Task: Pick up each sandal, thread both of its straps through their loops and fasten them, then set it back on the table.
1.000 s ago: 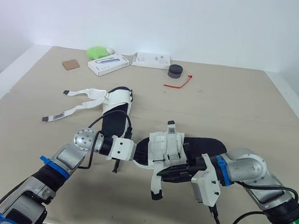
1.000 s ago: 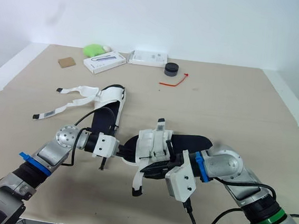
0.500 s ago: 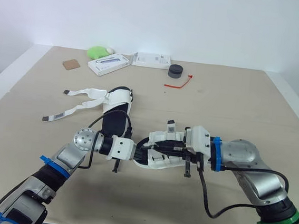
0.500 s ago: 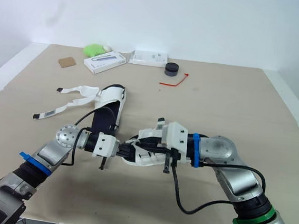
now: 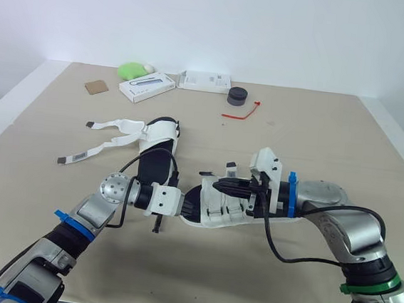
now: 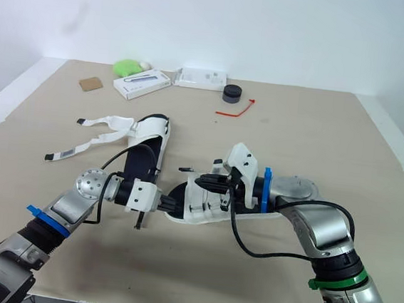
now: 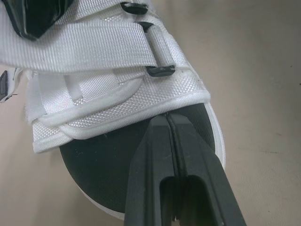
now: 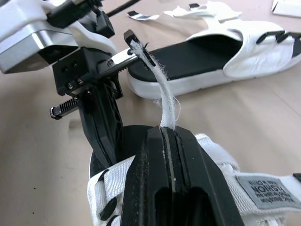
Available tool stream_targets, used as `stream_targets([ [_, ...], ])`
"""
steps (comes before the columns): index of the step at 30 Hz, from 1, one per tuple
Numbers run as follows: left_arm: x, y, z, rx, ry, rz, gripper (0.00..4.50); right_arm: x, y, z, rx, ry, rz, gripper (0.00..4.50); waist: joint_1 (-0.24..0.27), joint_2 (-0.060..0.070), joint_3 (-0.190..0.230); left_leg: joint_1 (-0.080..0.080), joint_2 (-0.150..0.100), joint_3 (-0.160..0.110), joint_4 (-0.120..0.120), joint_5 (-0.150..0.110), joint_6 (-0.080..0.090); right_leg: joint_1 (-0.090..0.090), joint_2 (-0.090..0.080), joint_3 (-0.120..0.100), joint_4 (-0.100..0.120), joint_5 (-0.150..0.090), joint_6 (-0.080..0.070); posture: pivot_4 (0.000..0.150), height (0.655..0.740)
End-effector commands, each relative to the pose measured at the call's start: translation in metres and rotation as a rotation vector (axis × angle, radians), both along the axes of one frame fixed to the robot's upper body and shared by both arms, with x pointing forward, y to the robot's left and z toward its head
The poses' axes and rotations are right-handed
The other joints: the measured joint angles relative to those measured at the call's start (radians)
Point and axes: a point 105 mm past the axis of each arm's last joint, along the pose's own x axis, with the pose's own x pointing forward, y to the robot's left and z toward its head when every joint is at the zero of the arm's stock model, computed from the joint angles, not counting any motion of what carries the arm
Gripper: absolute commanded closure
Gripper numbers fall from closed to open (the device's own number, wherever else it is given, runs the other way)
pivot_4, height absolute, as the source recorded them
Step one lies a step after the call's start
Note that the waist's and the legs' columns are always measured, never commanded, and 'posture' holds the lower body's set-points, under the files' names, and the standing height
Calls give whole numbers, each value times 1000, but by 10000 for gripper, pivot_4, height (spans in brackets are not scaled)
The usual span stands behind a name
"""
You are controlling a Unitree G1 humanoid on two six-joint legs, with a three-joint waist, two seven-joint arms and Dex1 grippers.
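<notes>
tan counter: the sandal lies lengthwise across lower centre between both arms; left claw pressed together at its left end, right claw above, pinching a strap.

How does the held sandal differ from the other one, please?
The held sandal is held down by the left gripper, one strap pinched by the right gripper; the far sandal lies untouched. A strap crosses the held sandal's upper; the far sandal's straps trail loose. Both are white with black footbeds.
</notes>
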Motion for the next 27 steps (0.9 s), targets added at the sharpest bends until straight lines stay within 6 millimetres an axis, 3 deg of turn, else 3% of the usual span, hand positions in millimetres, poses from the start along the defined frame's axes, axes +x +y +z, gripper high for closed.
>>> stream_targets([
  [1,-4,15,-38,151,101,36,45000,10,-6,21,22,-67,-53,44694,0,0,0,0,0,0,0,0,0,0,0,0,0,0,0,1500,7400],
  [14,-5,14,-39,153,100,31,45000,15,-2,17,0,-9,-54,44694,0,0,0,0,0,0,0,0,0,0,0,0,0,0,0,1500,7400],
  [24,-5,14,-39,148,102,35,45000,22,-11,-4,-109,24,-107,44694,0,0,0,0,0,0,0,0,0,0,0,0,0,0,0,1500,7400],
  [27,-5,14,-40,149,104,36,45000,27,-10,1,-92,12,-122,35034,-1,0,0,0,0,0,0,0,0,0,0,0,0,0,0,1500,7400],
])
